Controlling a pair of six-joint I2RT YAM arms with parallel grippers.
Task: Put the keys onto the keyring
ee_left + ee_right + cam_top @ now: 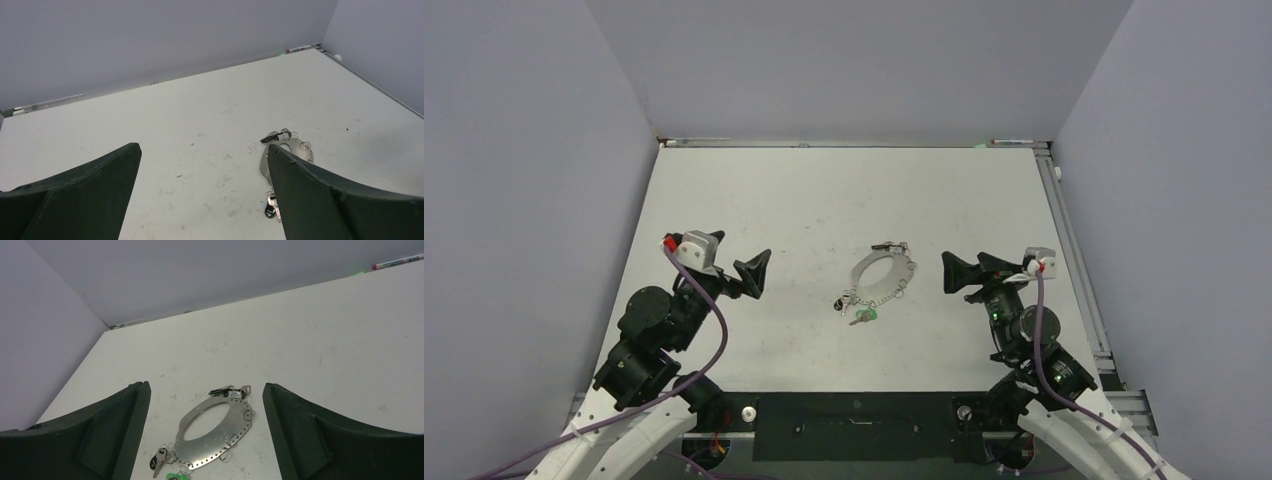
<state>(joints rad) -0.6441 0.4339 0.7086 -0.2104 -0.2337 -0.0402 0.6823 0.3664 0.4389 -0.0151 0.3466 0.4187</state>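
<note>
Overhead, I see a pale, lightly scuffed table [824,200] boxed in by plain grey walls [524,200] on the left, at the back and on the right. A metal rail [1069,240] runs along the table's right edge, and a black plate [854,425] lies at the near edge between the two arm bases.

Near the middle of the table, a little right of centre, lies the keyring [879,280]. It is a curved, pale metal strap dotted with holes, with small rings along its outer edge. The keys [886,246] lie in two small clusters. One sits at the strap's far end, and another, with a black-headed key, at its near left end beside a small green piece [864,317]. I cannot tell whether any key is threaded on.

On the left, the left arm is folded low with its elbow bent, and a purple cable [714,330] loops off the wrist. The left gripper [762,274] points right toward the keyring, well apart from it. Its jaws are spread wide and hold nothing.

On the right, the right arm mirrors that pose, trailing its own purple lead [1039,330]. The right gripper [946,273] points left, near the strap but not touching it. Its jaws too are spread wide with nothing between them, and its wrist camera shows the strap lying between the two fingers.
</note>
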